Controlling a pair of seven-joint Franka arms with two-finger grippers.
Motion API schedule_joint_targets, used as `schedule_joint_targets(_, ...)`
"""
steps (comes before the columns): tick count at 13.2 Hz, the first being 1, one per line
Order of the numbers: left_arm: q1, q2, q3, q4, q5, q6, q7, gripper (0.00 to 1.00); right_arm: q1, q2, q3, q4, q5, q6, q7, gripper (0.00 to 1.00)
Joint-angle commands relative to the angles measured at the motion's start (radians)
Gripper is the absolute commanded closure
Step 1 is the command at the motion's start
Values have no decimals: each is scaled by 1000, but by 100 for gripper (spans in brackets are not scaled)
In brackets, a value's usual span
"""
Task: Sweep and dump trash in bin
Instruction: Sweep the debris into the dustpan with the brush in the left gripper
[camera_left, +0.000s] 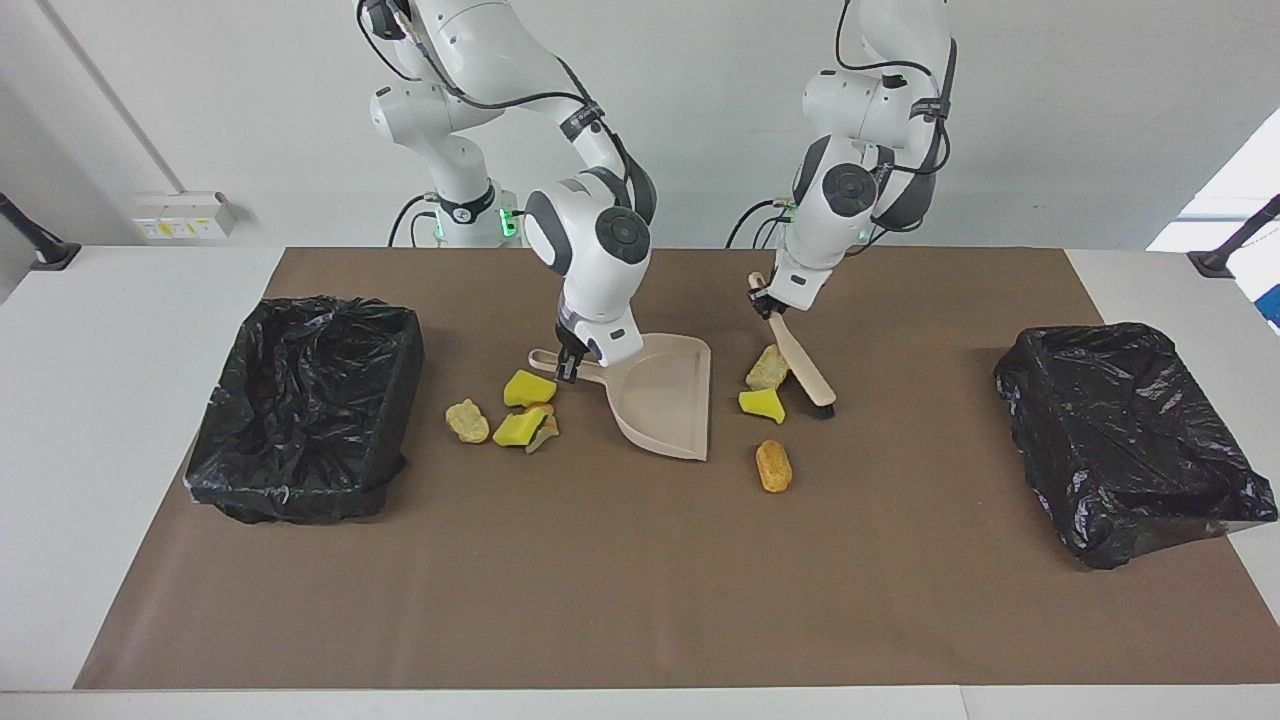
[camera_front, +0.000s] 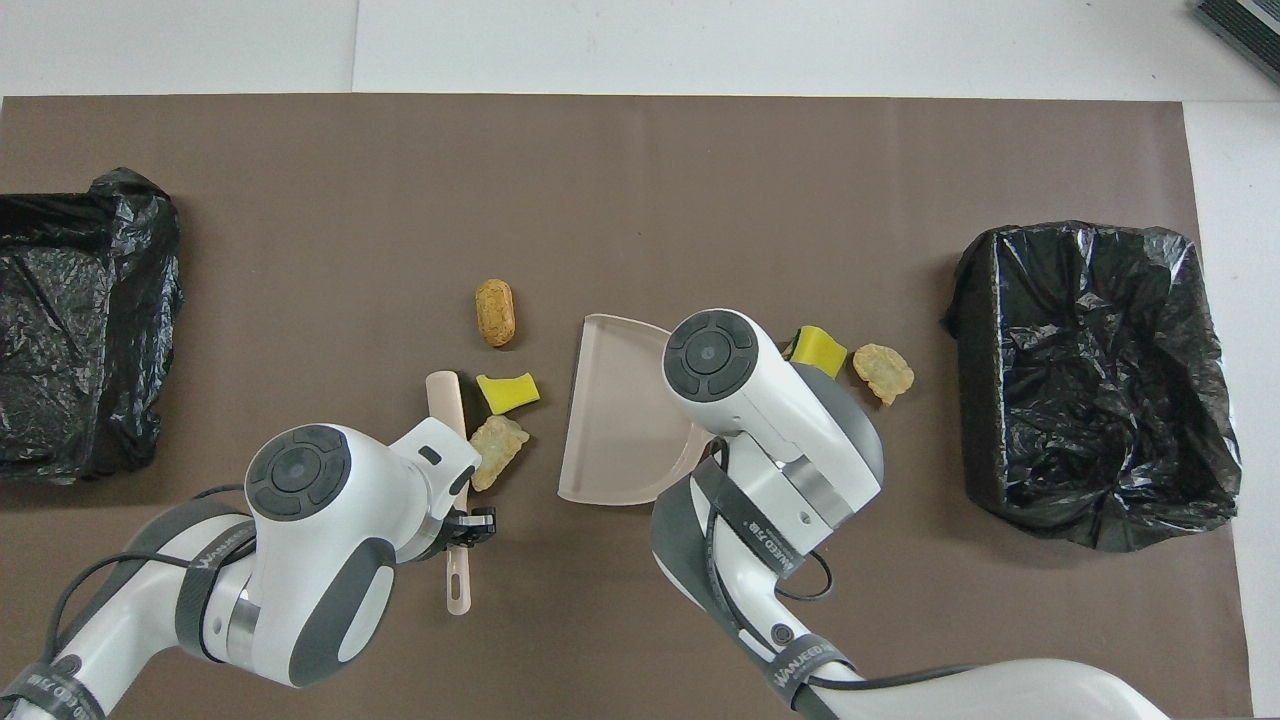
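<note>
The left gripper (camera_left: 762, 303) clenches the brush (camera_left: 800, 365); the right gripper (camera_left: 568, 366) clenches the dustpan (camera_left: 665, 400) handle. The trash (camera_left: 762, 404) looks light and soft, so sweep gently.

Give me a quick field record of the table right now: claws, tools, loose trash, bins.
left claw: shut on the brush handle, brush head down on the mat
right claw: shut on the dustpan handle
beside brush: yellow wedge and beige lump, between brush and dustpan mouth
orange-brown oblong piece: alone, farther from robots than the wedge
beside dustpan handle: trash cluster
bins: lined bin at right arm's end, second lined bin at left arm's end
dustpan contents: none
</note>
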Motion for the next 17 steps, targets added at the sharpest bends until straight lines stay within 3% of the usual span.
schedule_joint_targets(1, -51, 32, -4, 30, -30, 17, 61, 100, -3, -24, 4, -21, -25, -6, 23, 100)
schedule_joint_targets(5, -172, 67, -4, 106, -128, 17, 59, 100, -3, -24, 4, -23, -25, -4, 23, 100)
schedule_joint_targets(8, -244, 76, -2, 158, -136, 5, 36, 100, -4, -25, 4, -23, -25, -7, 23, 100)
schedule_joint_targets(12, -223, 84, 8, 202, -133, -3, 36, 100, -3, -25, 4, -23, -22, -6, 40, 100)
schedule_joint_targets(17, -61, 98, 10, 254, -16, -70, 58, 100, -3, -33, 6, -32, -8, -3, 124, 100)
